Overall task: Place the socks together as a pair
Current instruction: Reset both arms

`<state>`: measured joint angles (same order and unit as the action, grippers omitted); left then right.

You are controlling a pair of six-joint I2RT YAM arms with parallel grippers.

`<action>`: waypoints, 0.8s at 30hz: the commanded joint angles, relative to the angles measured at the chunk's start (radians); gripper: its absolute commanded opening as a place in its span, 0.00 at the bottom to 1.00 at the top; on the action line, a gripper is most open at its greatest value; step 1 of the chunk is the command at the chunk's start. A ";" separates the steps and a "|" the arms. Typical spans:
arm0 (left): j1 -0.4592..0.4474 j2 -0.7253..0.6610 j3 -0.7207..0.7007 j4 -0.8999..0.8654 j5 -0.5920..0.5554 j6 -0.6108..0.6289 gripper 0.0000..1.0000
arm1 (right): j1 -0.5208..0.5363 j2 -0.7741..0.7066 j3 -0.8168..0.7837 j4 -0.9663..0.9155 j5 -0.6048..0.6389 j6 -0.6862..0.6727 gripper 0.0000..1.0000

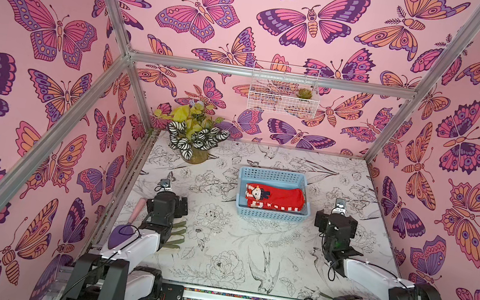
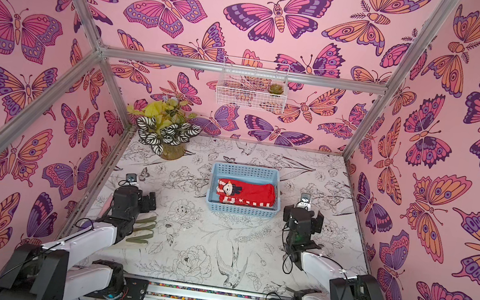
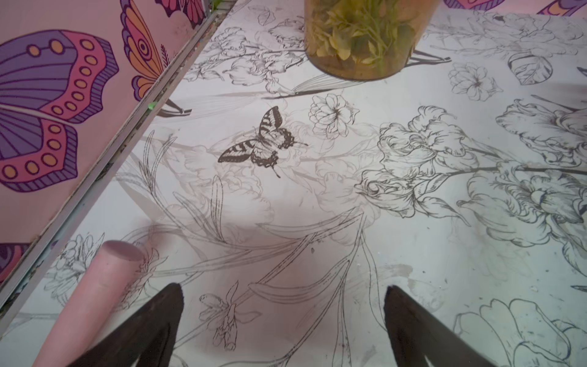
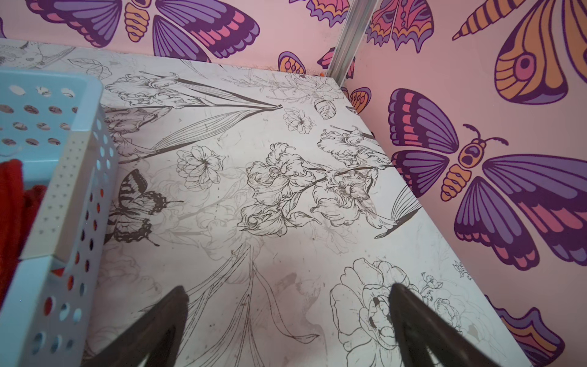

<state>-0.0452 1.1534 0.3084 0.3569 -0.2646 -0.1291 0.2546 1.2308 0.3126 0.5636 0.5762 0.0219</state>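
The socks (image 1: pixel 273 197) are seen stacked in the blue basket (image 1: pixel 274 173), centre frame, in both top views; the left claw (image 3: pixel 282 287) and right claw (image 4: pixel 289 286) are shown released, empty, in wrist views.

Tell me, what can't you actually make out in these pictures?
- Red Christmas socks in the light-blue perforated plastic basket, both top views: stacked, so their number is hidden.
- Glove with olive-green fingers, top view: left arm covers all but the fingers.
- Pink cylinder, left wrist view: cut off by the picture edge; what it is, unclear.
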 commanded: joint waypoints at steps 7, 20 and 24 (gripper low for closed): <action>0.010 0.154 0.056 0.276 0.039 0.046 0.99 | -0.061 0.052 0.029 0.124 -0.096 0.010 0.99; 0.044 0.378 -0.003 0.599 0.102 0.103 1.00 | -0.109 0.221 0.054 0.293 -0.203 -0.027 0.99; 0.041 0.400 0.040 0.598 0.061 0.103 1.00 | -0.151 0.231 0.092 0.222 -0.263 0.009 0.99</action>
<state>-0.0063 1.5436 0.3283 0.9035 -0.1944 -0.0418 0.1345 1.4548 0.3527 0.7944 0.3695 0.0097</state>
